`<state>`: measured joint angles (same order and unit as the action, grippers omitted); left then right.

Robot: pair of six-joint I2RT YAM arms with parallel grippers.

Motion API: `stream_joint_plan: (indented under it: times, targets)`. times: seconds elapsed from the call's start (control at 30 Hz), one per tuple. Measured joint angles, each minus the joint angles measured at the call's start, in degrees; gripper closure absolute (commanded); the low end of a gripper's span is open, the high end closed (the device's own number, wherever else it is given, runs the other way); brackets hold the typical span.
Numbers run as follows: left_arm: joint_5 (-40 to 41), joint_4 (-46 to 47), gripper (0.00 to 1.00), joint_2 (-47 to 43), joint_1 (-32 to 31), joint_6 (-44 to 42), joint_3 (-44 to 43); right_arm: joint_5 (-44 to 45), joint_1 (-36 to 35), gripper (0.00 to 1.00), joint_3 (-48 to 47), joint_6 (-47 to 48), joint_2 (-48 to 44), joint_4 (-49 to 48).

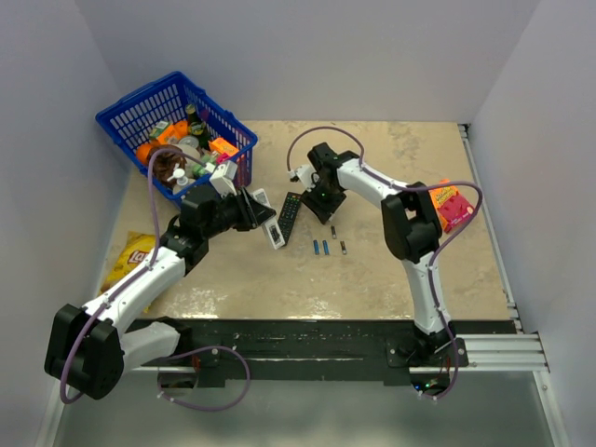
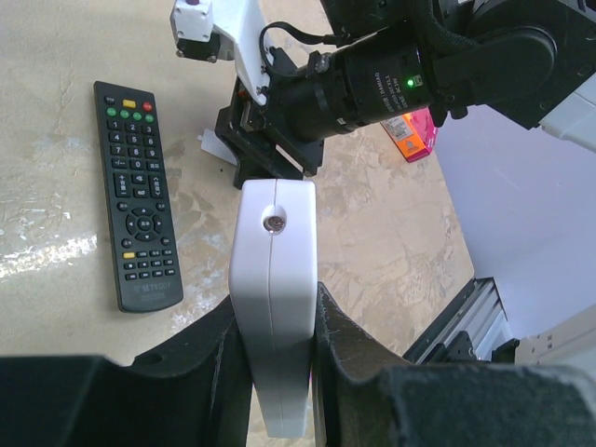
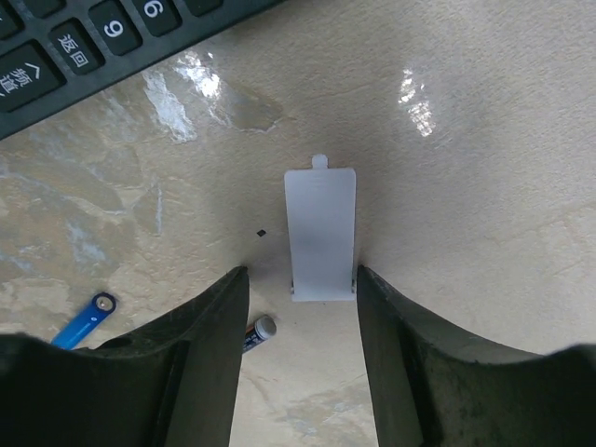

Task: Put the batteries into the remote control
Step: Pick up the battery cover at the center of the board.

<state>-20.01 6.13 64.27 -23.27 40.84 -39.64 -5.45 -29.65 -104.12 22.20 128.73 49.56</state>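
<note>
The beige tabletop (image 1: 391, 270) is smooth and shiny, with a stone-like pattern. Much bare room is seen toward the near edge and along the far edge. The far left corner is filled by a blue plastic basket (image 1: 126, 121) with holes in its walls, and it is packed with small things. A crinkly yellow bag (image 1: 130, 261) is seen by the left edge, and a pink box (image 1: 452, 207) by the right edge.

The white remote control (image 2: 273, 242), slim and smooth, is pinched by its sides in the left hand (image 2: 275, 321), a little left of the middle of the tabletop. A long black remote (image 1: 290, 217) with many buttons is laid flat just beside it, on its right.

The right hand (image 3: 303, 275) is half open and held low, right of the black remote. A thin flat white lid (image 3: 321, 233) with a small tab is seen lying on the tabletop between its fingers. The batteries (image 1: 325, 248), tiny thin round sticks, are scattered loose in the middle of the tabletop, closer to the near edge than the right hand. Two are blue.
</note>
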Motion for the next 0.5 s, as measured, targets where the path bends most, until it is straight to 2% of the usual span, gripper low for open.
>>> stream_joint_plan:
  times: [0.5]
  targets:
    - [-0.4,0.0,1.0,0.0,0.0,0.0,0.0,2.8,-0.5,0.53,5.1,-1.2,-2.7,-3.6]
